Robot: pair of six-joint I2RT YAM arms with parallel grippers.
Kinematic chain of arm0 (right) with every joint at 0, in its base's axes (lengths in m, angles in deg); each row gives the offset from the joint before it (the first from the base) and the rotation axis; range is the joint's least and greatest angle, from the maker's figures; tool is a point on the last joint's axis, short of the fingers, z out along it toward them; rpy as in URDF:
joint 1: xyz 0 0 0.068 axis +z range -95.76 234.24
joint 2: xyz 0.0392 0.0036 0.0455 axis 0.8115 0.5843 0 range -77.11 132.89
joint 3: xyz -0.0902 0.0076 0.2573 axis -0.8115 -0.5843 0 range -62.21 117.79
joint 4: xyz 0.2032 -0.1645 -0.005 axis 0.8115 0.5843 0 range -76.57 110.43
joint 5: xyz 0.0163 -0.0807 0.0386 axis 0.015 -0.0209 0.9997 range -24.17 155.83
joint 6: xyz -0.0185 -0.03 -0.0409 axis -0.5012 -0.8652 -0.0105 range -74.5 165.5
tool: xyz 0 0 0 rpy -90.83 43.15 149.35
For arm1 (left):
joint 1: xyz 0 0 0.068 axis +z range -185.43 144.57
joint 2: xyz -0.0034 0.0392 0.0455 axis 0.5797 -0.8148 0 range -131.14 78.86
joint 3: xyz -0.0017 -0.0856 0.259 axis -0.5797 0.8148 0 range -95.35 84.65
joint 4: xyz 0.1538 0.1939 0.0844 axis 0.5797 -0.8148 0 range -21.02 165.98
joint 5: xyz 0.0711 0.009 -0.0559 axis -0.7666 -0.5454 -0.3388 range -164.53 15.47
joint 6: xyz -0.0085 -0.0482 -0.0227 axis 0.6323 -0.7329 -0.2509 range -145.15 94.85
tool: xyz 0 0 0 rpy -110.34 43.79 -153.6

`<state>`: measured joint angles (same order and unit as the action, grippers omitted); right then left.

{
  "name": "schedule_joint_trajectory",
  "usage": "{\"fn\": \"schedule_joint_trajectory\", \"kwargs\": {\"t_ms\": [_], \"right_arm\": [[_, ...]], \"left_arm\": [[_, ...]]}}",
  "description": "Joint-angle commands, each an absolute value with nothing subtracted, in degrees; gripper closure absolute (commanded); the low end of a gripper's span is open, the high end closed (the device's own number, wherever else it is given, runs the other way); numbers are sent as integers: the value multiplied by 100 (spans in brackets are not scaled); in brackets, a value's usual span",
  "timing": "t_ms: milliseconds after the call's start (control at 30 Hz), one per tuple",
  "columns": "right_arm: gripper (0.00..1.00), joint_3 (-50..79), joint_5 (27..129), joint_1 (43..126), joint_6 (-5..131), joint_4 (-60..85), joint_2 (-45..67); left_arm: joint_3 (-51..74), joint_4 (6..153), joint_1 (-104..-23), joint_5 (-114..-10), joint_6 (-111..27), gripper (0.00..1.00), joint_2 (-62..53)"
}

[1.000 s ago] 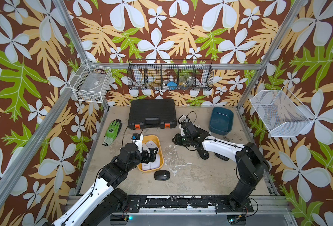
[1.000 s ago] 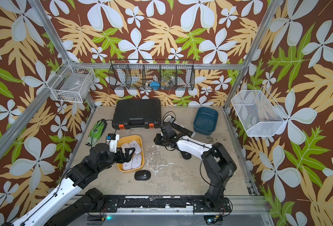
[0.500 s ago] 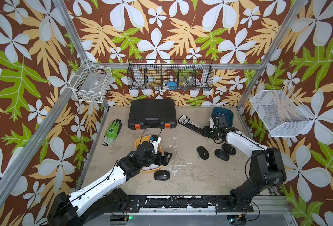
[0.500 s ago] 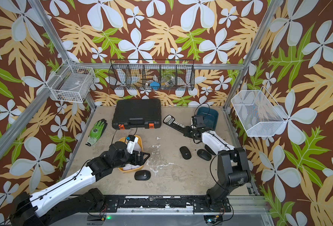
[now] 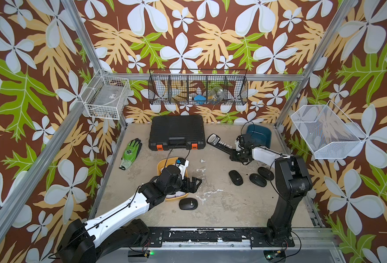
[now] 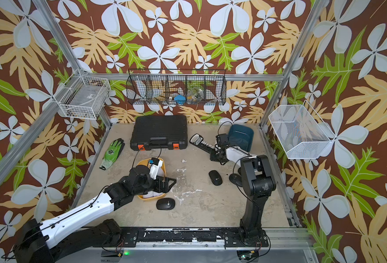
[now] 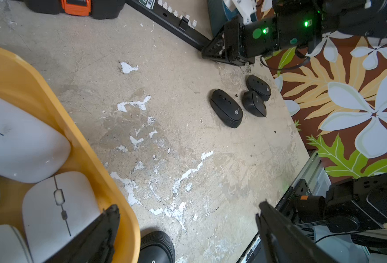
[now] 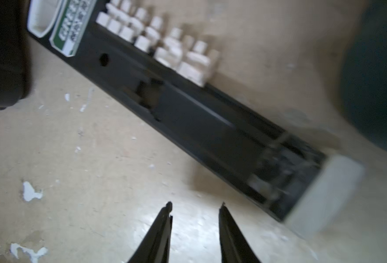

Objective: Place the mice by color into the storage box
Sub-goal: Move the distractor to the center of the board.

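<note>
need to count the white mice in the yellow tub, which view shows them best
The left wrist view: the white mice lie large and clear in the yellow tub, though the frame edge crops some. In both top views the left arm covers most of them. The right wrist view shows none.

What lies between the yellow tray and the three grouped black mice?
Nothing: the left wrist view shows bare, scuffed table from the yellow tray to the three black mice.
</note>
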<state>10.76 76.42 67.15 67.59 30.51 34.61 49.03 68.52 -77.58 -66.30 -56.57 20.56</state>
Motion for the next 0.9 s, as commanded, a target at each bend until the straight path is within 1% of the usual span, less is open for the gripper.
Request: {"fn": "schedule_joint_trajectory", "kwargs": {"t_ms": [0, 100, 233, 367, 467, 667, 767, 867], "right_arm": [[65, 1450, 7800, 6878, 6734, 2977, 3758], [66, 1890, 7612, 6929, 6845, 3095, 4214], [69, 2586, 7225, 6917, 6897, 3401, 4797], [69, 3106, 6975, 6882, 6945, 3588, 5185], [70, 3557, 6932, 6813, 6947, 3620, 5517], [71, 4996, 6996, 6699, 6854, 4071, 6349], [71, 5399, 7110, 6664, 6825, 4234, 6394], [70, 4877, 7556, 6676, 6854, 3940, 5821]], "left_arm": [[4929, 6975, -7762, -6665, -5649, 3, 2047], [4949, 6957, -7762, -6727, -5638, 2, 2057], [4921, 6891, -7753, -6789, -5568, 2, 2042], [4912, 6840, -7730, -6864, -5516, 2, 2004], [4914, 6852, -7700, -6873, -5487, 1, 1952], [4896, 6869, -7634, -6865, -5441, 1, 1851], [4892, 6879, -7613, -6882, -5418, 1, 1850], [4868, 6867, -7603, -6843, -5413, 1, 1873]]}}
